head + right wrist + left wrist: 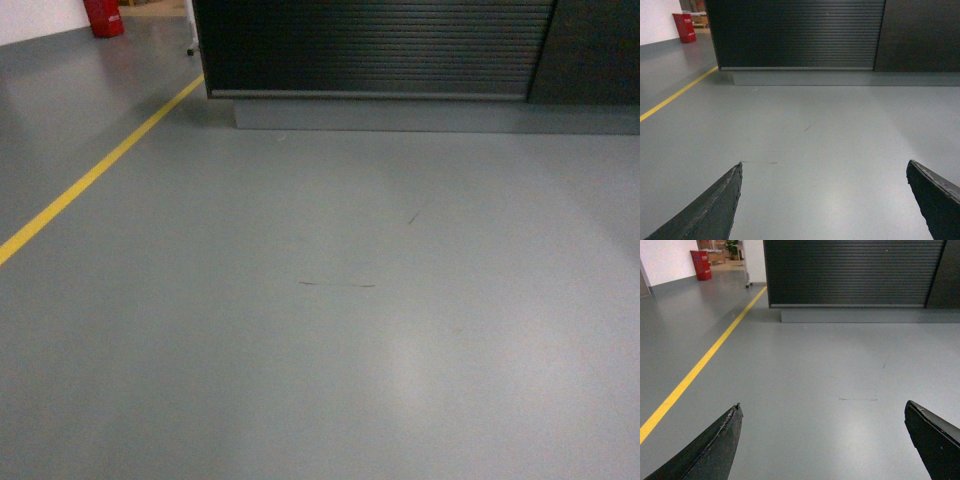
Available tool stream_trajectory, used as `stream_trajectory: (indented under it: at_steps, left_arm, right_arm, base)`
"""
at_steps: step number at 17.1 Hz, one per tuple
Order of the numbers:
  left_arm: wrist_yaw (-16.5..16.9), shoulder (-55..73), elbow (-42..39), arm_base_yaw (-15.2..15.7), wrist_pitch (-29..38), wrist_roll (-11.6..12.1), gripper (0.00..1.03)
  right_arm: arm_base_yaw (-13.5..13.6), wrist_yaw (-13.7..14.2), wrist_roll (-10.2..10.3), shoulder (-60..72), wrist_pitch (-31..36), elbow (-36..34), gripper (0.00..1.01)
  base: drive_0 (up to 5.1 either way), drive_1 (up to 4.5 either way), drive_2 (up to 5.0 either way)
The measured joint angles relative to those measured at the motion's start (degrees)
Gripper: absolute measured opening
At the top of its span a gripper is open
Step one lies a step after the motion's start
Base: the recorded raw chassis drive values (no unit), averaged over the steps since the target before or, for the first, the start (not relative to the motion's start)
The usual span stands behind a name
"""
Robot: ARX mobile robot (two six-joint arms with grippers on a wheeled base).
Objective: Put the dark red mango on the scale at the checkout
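Observation:
The checkout (380,45) stands ahead across the grey floor, a dark counter with a ribbed slatted front on a grey plinth; it also fills the top of the left wrist view (855,272) and the right wrist view (795,32). Its top is out of frame, so the scale and the dark red mango are out of view. My left gripper (822,407) is open, its two black fingers wide apart over bare floor, nothing between them. My right gripper (824,165) is open the same way and holds nothing. Neither gripper shows in the head view.
A yellow floor line (95,175) runs diagonally on the left toward the counter's left corner. A red bin (103,17) stands far back left by a white wall. A dark panel (590,50) adjoins the counter on the right. Grey floor (350,320) lies between me and the counter.

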Motion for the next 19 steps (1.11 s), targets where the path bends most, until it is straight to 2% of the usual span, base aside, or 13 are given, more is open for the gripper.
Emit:
stream_trajectory:
  at_steps: [19]
  left_arm:
    - [0.0, 0.0, 0.0, 0.0, 0.0, 0.0, 0.98]
  right_arm:
    - [0.0, 0.0, 0.0, 0.0, 0.0, 0.0, 0.98]
  base:
    - [0.0, 0.0, 0.0]
